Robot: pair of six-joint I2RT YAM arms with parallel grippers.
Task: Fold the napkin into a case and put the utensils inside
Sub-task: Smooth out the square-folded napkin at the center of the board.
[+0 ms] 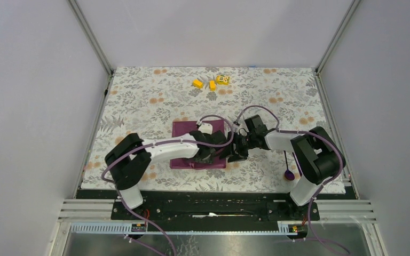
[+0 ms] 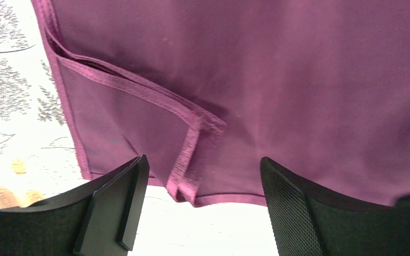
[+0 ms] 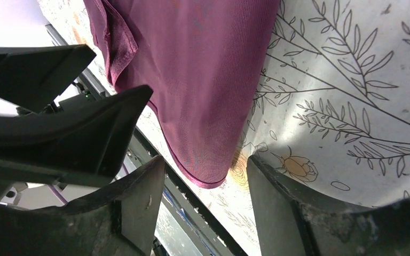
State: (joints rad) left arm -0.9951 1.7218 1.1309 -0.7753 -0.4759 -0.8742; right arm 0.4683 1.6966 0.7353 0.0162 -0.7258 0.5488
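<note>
The plum-purple napkin [image 1: 186,131] lies flat on the floral tablecloth, with one hemmed flap [image 2: 139,96] folded over it. No case is in view. My left gripper [image 1: 205,155] hovers open at the napkin's near edge; its fingers [image 2: 118,205] straddle the folded hem [image 2: 203,198] without touching it. From the right, my right gripper [image 1: 235,152] also stands open. A rounded napkin corner [image 3: 205,160] lies just ahead of its fingertips [image 3: 139,197], and nothing is between them. Of the utensils, only a dark purple spoon [image 1: 288,170] and a second purple utensil's handle show, beside the right arm's base.
Three small yellow blocks [image 1: 212,82] sit near the far edge of the tablecloth [image 1: 149,101]. The left gripper's black fingers [image 3: 75,133] show close by in the right wrist view. The table's black front rail [image 1: 213,202] runs just in front of the napkin's near edge.
</note>
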